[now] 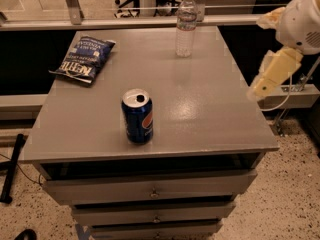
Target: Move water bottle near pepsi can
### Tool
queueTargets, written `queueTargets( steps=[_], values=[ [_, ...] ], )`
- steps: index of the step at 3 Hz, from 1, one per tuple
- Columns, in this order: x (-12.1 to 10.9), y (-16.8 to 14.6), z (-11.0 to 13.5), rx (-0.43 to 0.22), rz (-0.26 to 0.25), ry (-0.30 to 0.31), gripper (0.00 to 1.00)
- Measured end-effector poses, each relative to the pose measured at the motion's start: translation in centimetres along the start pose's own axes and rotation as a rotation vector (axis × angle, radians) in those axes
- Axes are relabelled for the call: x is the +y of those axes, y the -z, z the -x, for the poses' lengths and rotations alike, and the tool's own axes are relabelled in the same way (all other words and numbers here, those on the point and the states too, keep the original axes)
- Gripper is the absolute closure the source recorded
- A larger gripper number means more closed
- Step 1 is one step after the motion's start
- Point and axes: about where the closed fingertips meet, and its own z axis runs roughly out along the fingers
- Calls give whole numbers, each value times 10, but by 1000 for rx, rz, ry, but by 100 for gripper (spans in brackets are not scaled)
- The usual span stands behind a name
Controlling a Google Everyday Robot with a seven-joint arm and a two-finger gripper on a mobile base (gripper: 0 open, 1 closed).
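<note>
The water bottle [185, 26] stands upright at the far edge of the grey table [215, 114], a little right of the middle, its white cap on. The pepsi can [138, 116] stands upright well apart from it, toward the near edge and left of centre, its silver top opened and the round logo facing the near right. Between the two lies only bare tabletop with a pale sheen on it.

A blue chip bag [85, 59] lies flat at the far left corner of the table, clear of both the can and the bottle.

The gripper [257, 88] hangs off the right side of the table, beyond its edge and above the floor – pale, slanting down toward the near left from the white arm [300, 14] at the upper right. It touches nothing, and it is fully open.

Below the tabletop the front shows a stack of drawers [150, 189] with small knobs – the speckled floor [290, 199] lies to the right
</note>
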Motion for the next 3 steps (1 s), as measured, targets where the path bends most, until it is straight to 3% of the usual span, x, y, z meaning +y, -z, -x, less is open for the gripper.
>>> queueTargets(
  steps=[1,3],
  values=[
    [-51,-32,24,-141,-62,-16,0],
    [-50,-30,26,-156,-61,-17,0]
  ],
)
